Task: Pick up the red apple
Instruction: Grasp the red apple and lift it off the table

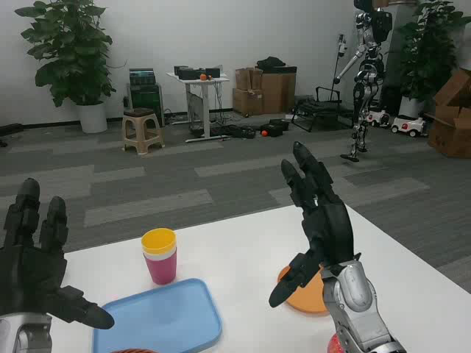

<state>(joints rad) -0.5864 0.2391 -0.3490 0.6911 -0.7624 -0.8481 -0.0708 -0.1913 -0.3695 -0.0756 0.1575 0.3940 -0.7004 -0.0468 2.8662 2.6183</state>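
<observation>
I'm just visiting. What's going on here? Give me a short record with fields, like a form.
left hand: left hand raised, fingers apart, holding nothing
right hand: right hand raised above the table, fingers apart, holding nothing
cups: stacked cups, yellow in white in pink, upright
tray: blue tray in front of the cups
plate: orange plate under the right hand
apple: not clearly in view

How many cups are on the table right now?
3, nested in one stack left of centre: a yellow cup sitting inside a white cup inside a pink cup, just behind the blue tray. More could be hidden inside.
</observation>
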